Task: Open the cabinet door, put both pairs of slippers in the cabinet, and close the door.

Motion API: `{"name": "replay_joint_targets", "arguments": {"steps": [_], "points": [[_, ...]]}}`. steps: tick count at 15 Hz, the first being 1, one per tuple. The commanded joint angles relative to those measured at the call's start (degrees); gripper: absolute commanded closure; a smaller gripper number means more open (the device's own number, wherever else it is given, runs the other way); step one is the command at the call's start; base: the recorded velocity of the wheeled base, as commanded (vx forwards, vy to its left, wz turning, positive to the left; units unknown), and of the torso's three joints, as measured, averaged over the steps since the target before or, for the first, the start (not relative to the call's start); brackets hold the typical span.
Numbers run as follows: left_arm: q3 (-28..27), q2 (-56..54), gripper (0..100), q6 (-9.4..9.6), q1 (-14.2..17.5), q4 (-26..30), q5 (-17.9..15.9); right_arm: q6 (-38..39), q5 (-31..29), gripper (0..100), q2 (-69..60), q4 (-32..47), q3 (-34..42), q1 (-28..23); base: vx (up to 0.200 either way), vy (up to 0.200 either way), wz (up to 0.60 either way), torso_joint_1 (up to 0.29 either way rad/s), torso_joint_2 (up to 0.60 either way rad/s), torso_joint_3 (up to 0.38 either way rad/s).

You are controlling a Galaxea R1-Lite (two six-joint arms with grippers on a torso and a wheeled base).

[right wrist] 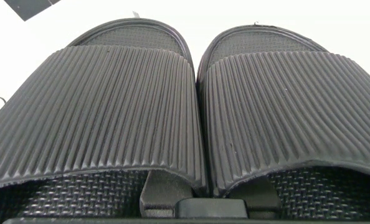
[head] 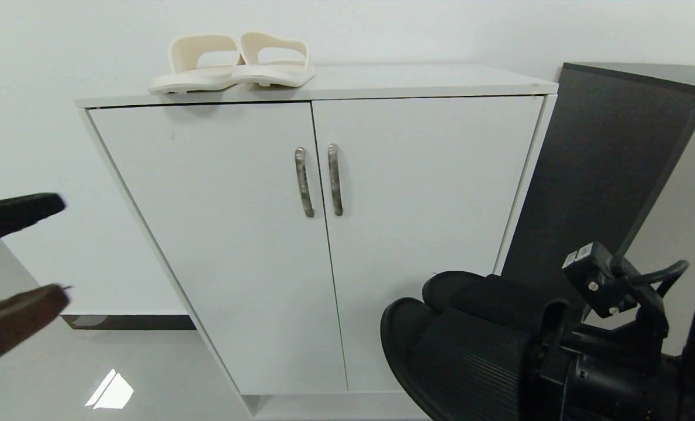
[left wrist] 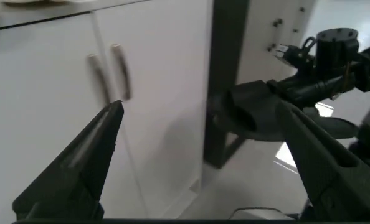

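The white cabinet [head: 224, 245] has both doors shut, with two metal handles [head: 319, 181] side by side at the middle seam. A cream pair of slippers [head: 233, 64] lies on its top, toward the left. My left gripper [head: 61, 248] hangs open to the left of the cabinet, level with the door's middle; in the left wrist view the handles [left wrist: 110, 74] are at its left finger's tip. My right gripper [head: 549, 339] is shut on a black pair of slippers [head: 464, 333], held low in front of the right door. Their ribbed straps [right wrist: 104, 106] lie close before the right wrist camera.
A dark cabinet [head: 604, 164] stands directly right of the white one. A white wall is behind and to the left. Grey floor [head: 90, 362] lies open on the left below my left gripper.
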Motion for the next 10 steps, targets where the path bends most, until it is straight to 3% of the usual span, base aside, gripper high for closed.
{"name": "replay_joint_targets", "arguments": {"steps": [1,3,4,5,6,7,9,10], "points": [[-1.5,12.1,0,-0.09,-5.2,-4.4,-0.6,0.0,0.0,100,0.1,0.0,0.2,0.0,0.000,0.000,0.00,0.000,0.00,0.000],[-3.1,15.3,0,-1.15,-6.3,-6.2,-0.7,0.0,-0.1,100,0.2,0.0,0.1,0.0,0.000,0.000,0.00,0.000,0.00,0.000],[-4.6,16.5,0,-3.08,-7.7,-6.4,-0.7,0.0,-0.1,100,0.3,0.0,0.1,0.0,0.000,0.000,0.00,0.000,0.00,0.000],[-6.8,18.1,0,-7.65,-10.3,-6.4,-1.0,0.0,0.0,100,0.2,0.0,0.1,0.0,0.000,0.000,0.00,0.000,0.00,0.000],[-8.0,19.6,0,-9.59,-11.7,-6.4,-1.1,0.0,0.0,100,0.3,0.0,0.1,0.0,0.000,0.000,0.00,0.000,0.00,0.000],[-8.4,20.3,0,-9.67,-11.9,-6.4,-1.2,0.0,0.0,100,0.2,0.0,0.1,0.0,0.000,0.000,0.00,0.000,0.00,0.000],[-12.4,25.0,0,-10.38,-12.1,-6.3,-6.1,-0.5,0.0,100,0.1,0.0,0.2,0.1,0.000,0.000,0.00,0.000,0.00,0.000],[-13.8,26.8,0,-11.52,-12.2,-6.3,-6.7,-0.6,0.1,100,0.1,0.0,0.2,0.1,0.000,0.000,0.00,0.000,0.00,0.000]]}}
